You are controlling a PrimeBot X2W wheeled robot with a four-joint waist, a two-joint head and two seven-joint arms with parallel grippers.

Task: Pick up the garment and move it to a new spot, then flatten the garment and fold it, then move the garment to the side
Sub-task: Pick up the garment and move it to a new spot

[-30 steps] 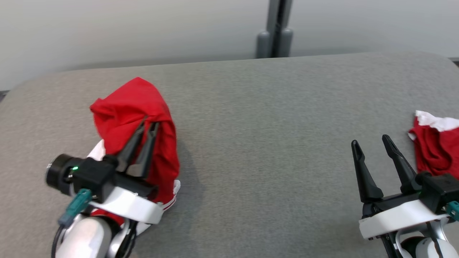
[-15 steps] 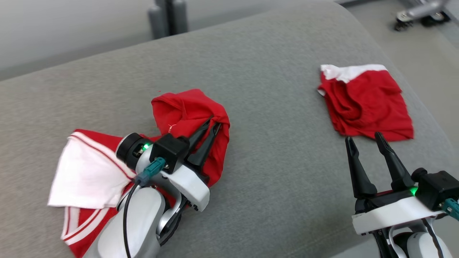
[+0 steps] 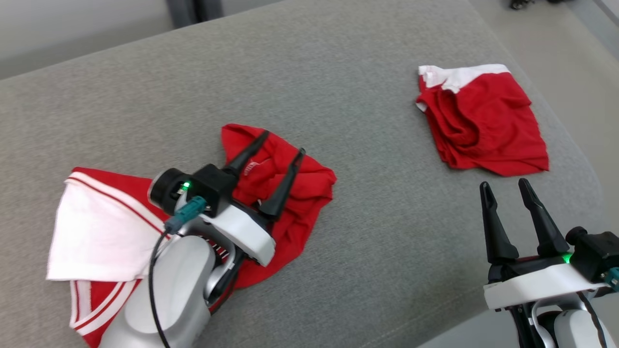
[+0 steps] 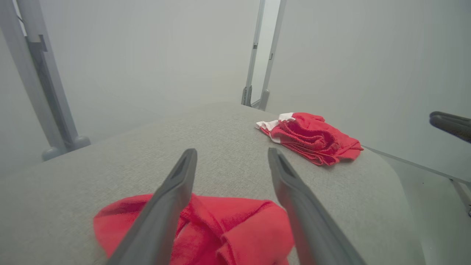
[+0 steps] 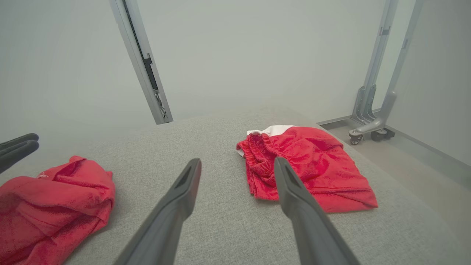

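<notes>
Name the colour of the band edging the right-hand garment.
White band on red garment; head view shows it best.

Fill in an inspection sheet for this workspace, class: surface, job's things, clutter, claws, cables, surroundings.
Surface: grey padded surface, rounded edges.
Job's things: red-and-white garment, crumpled and unfolded, at the robot's left.
Clutter: second red garment, roughly folded, near the right edge.
Claws: left claw open above the crumpled garment, gripping nothing; right claw open above bare surface.
Cables: black cable running down the left forearm.
Surroundings: grey metal posts, pale walls, a wheeled foot on the floor.
</notes>
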